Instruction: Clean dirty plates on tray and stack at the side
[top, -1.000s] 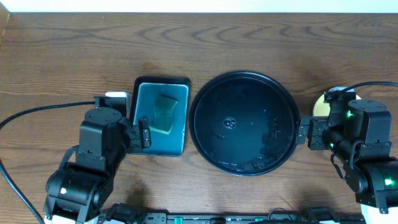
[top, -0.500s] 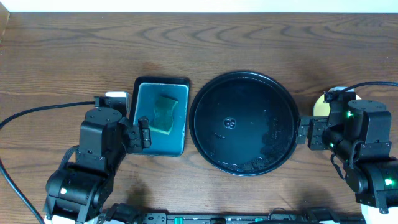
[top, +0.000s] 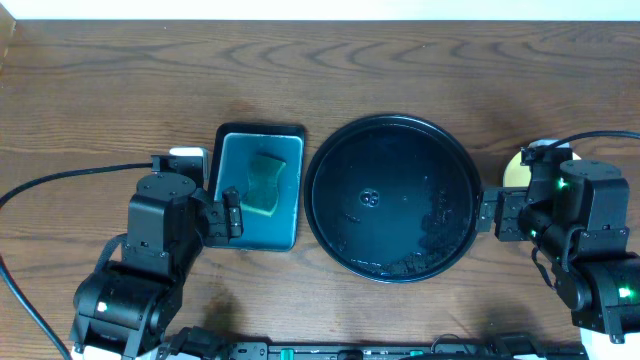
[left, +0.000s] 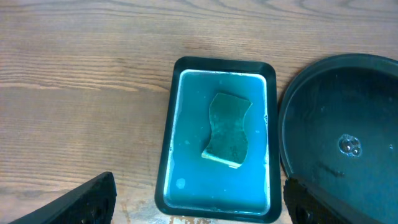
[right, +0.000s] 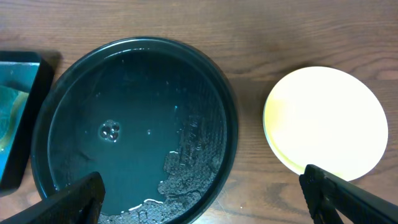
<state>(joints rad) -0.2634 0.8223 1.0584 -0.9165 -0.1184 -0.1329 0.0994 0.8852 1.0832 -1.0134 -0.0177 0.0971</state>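
Observation:
The round black tray (top: 330, 160) sits mid-table, wet, with no plate on it; it also shows in the right wrist view (right: 224, 106) and at the right edge of the left wrist view (left: 292, 112). A pale yellow plate (right: 326, 118) tops a stack on the table right of the tray; a thin mint edge shows under its left rim. In the overhead view the stack (top: 516, 167) is mostly hidden by the right arm. My left gripper (left: 199, 202) is open and empty over the near end of the teal tray. My right gripper (right: 202, 199) is open and empty between the black tray and the plate stack.
A rectangular teal tray (top: 290, 140) holding water and a green sponge (top: 265, 183) stands left of the black tray; both show in the left wrist view, tray (left: 171, 124) and sponge (left: 228, 129). A black cable (top: 60, 180) runs across the left side.

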